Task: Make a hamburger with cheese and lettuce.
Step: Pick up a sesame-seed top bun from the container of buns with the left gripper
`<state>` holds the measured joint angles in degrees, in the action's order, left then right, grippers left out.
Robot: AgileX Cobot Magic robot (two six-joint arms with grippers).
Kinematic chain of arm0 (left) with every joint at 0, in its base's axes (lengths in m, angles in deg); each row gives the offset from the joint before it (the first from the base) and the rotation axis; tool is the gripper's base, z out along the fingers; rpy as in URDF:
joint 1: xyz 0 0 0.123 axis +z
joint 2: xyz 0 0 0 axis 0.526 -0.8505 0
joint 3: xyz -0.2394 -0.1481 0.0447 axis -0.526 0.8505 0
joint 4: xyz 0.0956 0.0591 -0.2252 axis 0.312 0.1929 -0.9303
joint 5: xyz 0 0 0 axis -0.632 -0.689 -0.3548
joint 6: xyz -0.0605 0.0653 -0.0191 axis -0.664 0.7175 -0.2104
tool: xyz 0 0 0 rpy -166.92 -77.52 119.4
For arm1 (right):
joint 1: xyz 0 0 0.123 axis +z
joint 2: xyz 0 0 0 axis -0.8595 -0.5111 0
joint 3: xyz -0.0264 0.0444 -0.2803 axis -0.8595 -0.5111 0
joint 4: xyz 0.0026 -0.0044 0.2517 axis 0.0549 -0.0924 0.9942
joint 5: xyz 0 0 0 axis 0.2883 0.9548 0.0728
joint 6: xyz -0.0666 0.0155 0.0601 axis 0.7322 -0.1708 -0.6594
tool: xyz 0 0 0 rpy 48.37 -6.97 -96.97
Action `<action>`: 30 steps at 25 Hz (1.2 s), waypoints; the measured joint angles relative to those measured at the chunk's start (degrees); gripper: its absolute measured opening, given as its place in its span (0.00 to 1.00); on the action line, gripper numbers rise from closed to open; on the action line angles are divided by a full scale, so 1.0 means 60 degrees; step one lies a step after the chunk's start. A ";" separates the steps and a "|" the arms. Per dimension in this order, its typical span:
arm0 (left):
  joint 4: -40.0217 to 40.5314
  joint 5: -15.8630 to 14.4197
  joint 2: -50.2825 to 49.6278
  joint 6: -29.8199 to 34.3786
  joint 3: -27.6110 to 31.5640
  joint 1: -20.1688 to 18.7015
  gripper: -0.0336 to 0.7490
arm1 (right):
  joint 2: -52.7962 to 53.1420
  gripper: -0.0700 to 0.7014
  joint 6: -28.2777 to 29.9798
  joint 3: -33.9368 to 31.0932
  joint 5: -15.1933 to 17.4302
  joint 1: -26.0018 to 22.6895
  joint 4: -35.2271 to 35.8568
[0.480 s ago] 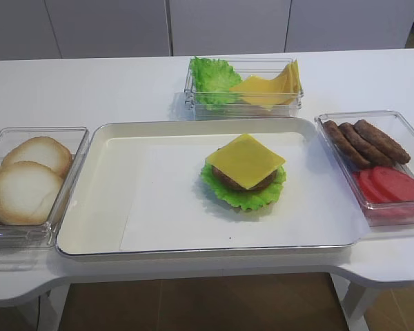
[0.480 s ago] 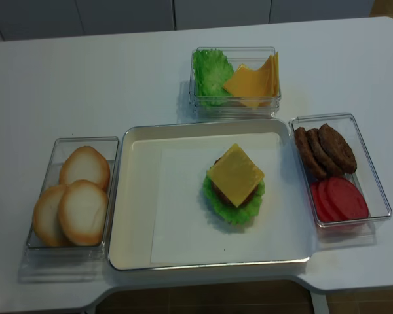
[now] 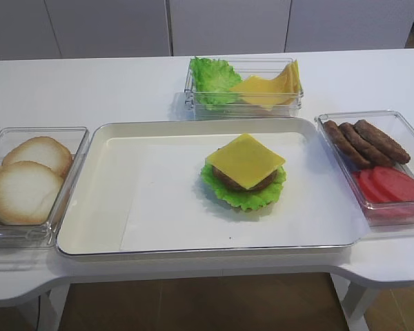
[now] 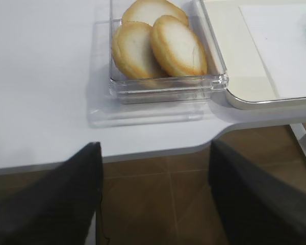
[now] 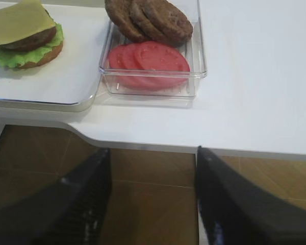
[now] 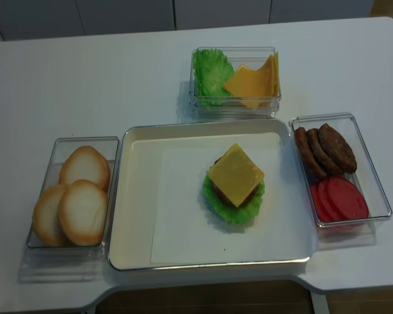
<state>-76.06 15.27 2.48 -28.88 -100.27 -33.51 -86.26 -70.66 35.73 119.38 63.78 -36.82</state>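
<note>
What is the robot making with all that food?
A burger. On the tray sit lettuce, a patty and cheese; no top bun yet. Nothing is being handled: the left tool hangs open above and just past the table edge near the buns, and the right tool hangs open near the tomato slices.

- The hamburger [image 3: 244, 176], unfinished and with no top bun, sits right of the tray's centre, toward three o'clock.
- The cheese [image 3: 245, 159], a flat yellow square, lies topmost, corners at twelve, three, six and nine.
- The lettuce [image 3: 247, 196] frills out beneath the brown patty, widest toward six o'clock.
</note>
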 joint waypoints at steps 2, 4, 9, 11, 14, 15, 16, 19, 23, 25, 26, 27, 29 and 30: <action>0.0000 0.0000 0.0000 0.0000 0.0000 0.0000 0.65 | 0.0000 0.61 0.0000 0.0000 0.0000 0.0000 0.0000; 0.0000 0.0000 0.0000 0.0000 0.0000 0.0000 0.65 | 0.0000 0.61 0.0000 0.0000 0.0000 0.0000 0.0000; 0.0000 0.0000 0.0000 0.0099 0.0000 0.0000 0.65 | 0.0000 0.61 0.0000 0.0000 0.0000 0.0000 0.0000; -0.0069 -0.0118 0.0000 0.0117 -0.0088 0.0000 0.65 | 0.0000 0.61 0.0000 0.0000 0.0000 0.0000 0.0000; -0.0483 -0.0270 -0.0297 0.0142 -0.0404 0.0000 0.65 | 0.0000 0.61 0.0000 0.0000 0.0000 0.0000 0.0000; -0.0648 -0.0293 -0.0536 0.0142 -0.0509 0.0000 0.65 | 0.0000 0.61 0.0000 0.0000 0.0000 0.0000 0.0000; -0.0790 -0.0293 -0.0756 0.0142 -0.0604 0.0000 0.65 | 0.0000 0.61 0.0000 0.0000 -0.0023 0.0000 0.0000; -0.1070 -0.0231 -0.1633 0.0142 -0.0911 0.0000 0.65 | 0.0000 0.61 0.0000 0.0000 -0.0022 0.0000 0.0000; -0.1189 0.0181 -0.2692 0.0142 -0.1379 0.0000 0.65 | 0.0000 0.61 0.0000 0.0000 -0.0043 0.0000 0.0000; -0.1225 0.0358 -0.3260 0.0142 -0.1630 0.0000 0.65 | 0.0000 0.61 0.0000 0.0000 -0.0043 0.0000 0.0000; -0.1248 0.0432 -0.3541 0.0142 -0.1762 0.0000 0.65 | 0.0000 0.61 0.0000 0.0000 -0.0043 0.0000 0.0000; -0.1327 0.0500 -0.3771 0.0142 -0.1888 0.0000 0.65 | 0.0000 0.61 -0.0013 0.0000 -0.0043 0.0000 0.0000; -0.1497 0.0619 -0.4282 0.0142 -0.2085 0.0000 0.65 | 0.0000 0.61 -0.0013 0.0000 -0.0043 0.0000 0.0000; -0.1545 0.0691 -0.4488 0.0142 -0.2171 0.0000 0.65 | 0.0000 0.61 -0.0013 0.0000 -0.0043 0.0000 0.0000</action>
<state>-85.33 19.42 -24.45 -28.03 -113.29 -33.51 -86.26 -70.74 35.73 119.12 63.78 -36.82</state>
